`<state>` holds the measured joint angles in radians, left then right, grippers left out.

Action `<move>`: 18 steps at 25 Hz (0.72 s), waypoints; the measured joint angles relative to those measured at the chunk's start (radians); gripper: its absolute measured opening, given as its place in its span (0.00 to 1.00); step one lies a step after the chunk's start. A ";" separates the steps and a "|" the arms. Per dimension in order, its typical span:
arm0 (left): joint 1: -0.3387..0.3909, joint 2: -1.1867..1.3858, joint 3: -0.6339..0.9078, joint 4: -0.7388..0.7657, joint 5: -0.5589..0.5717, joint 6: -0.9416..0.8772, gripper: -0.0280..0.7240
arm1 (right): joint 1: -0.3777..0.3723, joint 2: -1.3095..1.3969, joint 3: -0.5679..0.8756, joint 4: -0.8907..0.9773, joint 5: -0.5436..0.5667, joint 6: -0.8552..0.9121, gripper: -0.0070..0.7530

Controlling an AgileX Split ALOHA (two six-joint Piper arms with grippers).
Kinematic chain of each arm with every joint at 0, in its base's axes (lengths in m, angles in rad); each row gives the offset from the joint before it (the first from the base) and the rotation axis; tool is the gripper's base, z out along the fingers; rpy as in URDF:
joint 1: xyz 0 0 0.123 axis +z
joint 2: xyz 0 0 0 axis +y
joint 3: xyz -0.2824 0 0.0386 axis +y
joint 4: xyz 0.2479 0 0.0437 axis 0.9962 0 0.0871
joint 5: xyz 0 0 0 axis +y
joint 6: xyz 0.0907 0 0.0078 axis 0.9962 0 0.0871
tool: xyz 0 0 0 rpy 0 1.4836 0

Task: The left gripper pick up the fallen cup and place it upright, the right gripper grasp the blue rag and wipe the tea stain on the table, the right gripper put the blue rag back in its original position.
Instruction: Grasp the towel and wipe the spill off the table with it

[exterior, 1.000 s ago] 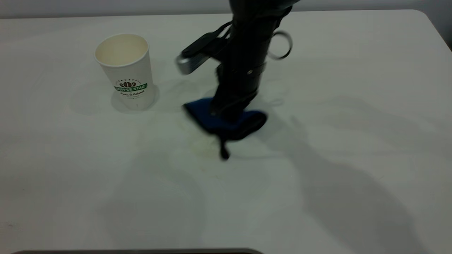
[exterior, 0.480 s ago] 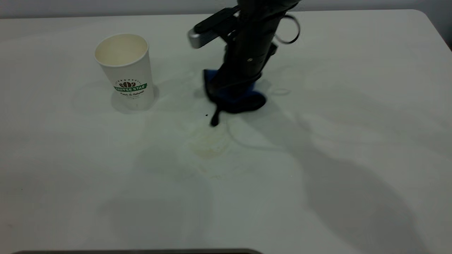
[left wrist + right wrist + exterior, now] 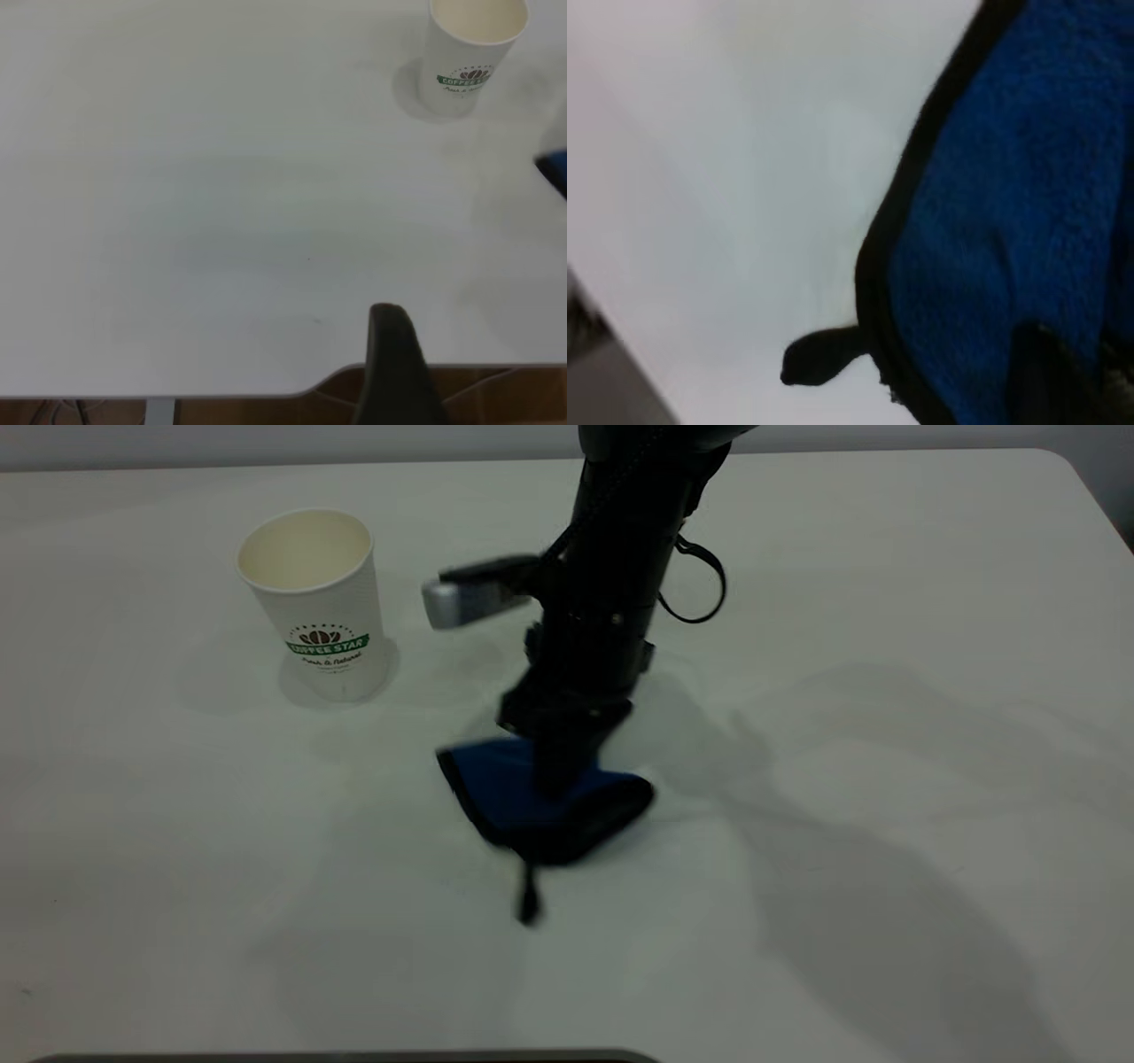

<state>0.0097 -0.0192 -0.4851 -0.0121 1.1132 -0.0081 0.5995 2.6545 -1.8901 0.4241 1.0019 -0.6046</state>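
Observation:
The cup [image 3: 314,598] stands upright on the white table [image 3: 886,602], far left of centre; it also shows in the left wrist view [image 3: 471,53]. My right gripper [image 3: 554,779] is shut on the blue rag [image 3: 505,793] and presses it flat on the table, a little nearer than and to the right of the cup. The rag's black loop [image 3: 528,899] trails toward the near edge. The right wrist view shows the rag [image 3: 1019,221] with its black hem up close. The tea stain is hidden under the rag. Of my left gripper only one black finger [image 3: 390,363] shows, above the table's edge.
The table's rounded corner [image 3: 1076,469] is at the far right. A dark strip [image 3: 354,1057] runs along the near edge. The arm's shadow falls on the table to the right of the rag. A corner of the rag [image 3: 556,170] reaches into the left wrist view.
My right gripper swept the rag away from the camera, baring a pale yellowish smear, then back toward the near edge over that spot. The cup has not moved.

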 joint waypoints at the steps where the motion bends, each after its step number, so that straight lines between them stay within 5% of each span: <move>1: 0.000 0.000 0.000 0.000 0.000 0.000 0.72 | -0.001 0.000 0.000 -0.055 0.020 0.029 0.05; 5: 0.000 0.000 0.000 0.000 0.000 0.000 0.72 | -0.019 -0.004 -0.002 -0.316 0.017 0.249 0.05; 10: 0.000 0.000 0.000 0.000 0.000 0.000 0.72 | -0.021 -0.016 -0.010 -0.476 -0.150 0.424 0.05; 14: 0.000 0.000 0.000 0.000 0.000 0.002 0.72 | 0.006 -0.016 -0.048 -0.326 -0.286 0.371 0.05; 18: 0.000 0.000 0.000 0.000 0.000 0.002 0.72 | 0.056 -0.016 -0.058 -0.047 -0.259 0.169 0.05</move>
<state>0.0097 -0.0192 -0.4851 -0.0121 1.1132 -0.0061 0.6560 2.6385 -1.9482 0.3766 0.7431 -0.4356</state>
